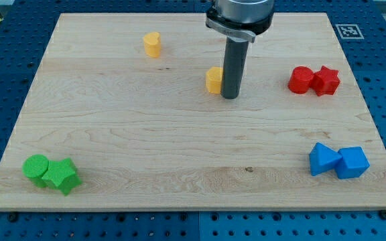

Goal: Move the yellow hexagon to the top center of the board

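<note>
The yellow hexagon (213, 79) sits on the wooden board (126, 134), a little above the board's middle. The dark rod comes down from the view's top. My tip (230, 96) rests on the board right against the hexagon's right side, and the rod hides part of the block. A second yellow block, a small heart-shaped piece (153, 44), stands at the upper left of the board, well apart from the tip.
A red cylinder (301, 79) and a red star (326, 80) touch each other at the right. Two blue blocks (324, 159) (352, 163) sit together at the lower right. A green cylinder (37, 167) and green star (61, 176) sit at the lower left.
</note>
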